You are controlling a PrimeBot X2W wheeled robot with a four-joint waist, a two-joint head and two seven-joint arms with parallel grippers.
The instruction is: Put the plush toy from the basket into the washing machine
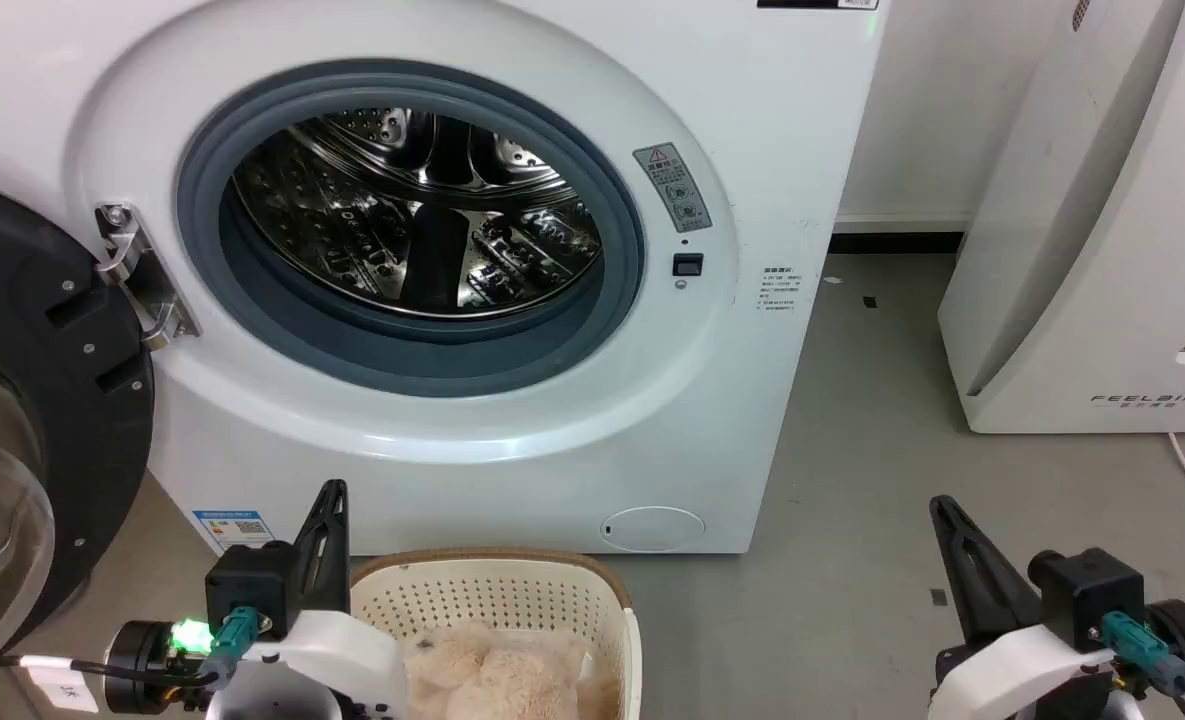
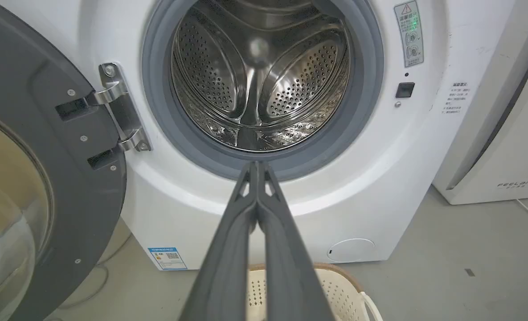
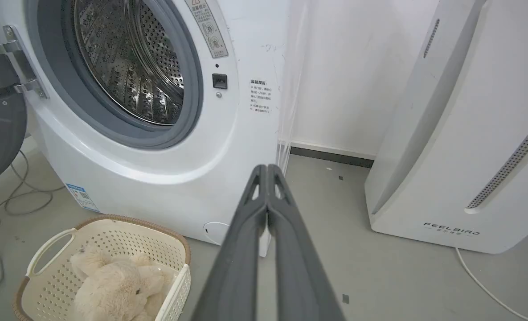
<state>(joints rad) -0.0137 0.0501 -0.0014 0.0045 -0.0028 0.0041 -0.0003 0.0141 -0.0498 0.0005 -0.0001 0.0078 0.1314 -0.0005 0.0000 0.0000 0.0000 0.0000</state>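
The cream-beige plush toy (image 1: pixel 492 672) (image 3: pixel 114 285) lies in the cream basket (image 1: pixel 482 598) (image 3: pixel 125 232), which stands on the floor just before the washing machine (image 1: pixel 752 150) (image 2: pixel 428 147) (image 3: pixel 250 53). The washer's black-framed door (image 1: pixel 42 380) is swung open to the left, and the steel drum (image 1: pixel 422 220) holds nothing I can see. My left gripper (image 1: pixel 333 492) (image 2: pixel 257 166) is shut and holds nothing; it is raised beside the basket's left rim, pointing at the opening. My right gripper (image 1: pixel 940 505) (image 3: pixel 267 168) is shut too, off to the basket's right above the floor.
A white FEELBIRD appliance (image 1: pixel 1102 250) (image 3: pixel 460 133) stands at the right, with grey floor (image 1: pixel 852 450) between it and the washer. A white cable (image 3: pixel 482 285) trails from it. Grey cables (image 3: pixel 10 200) lie on the floor under the open door.
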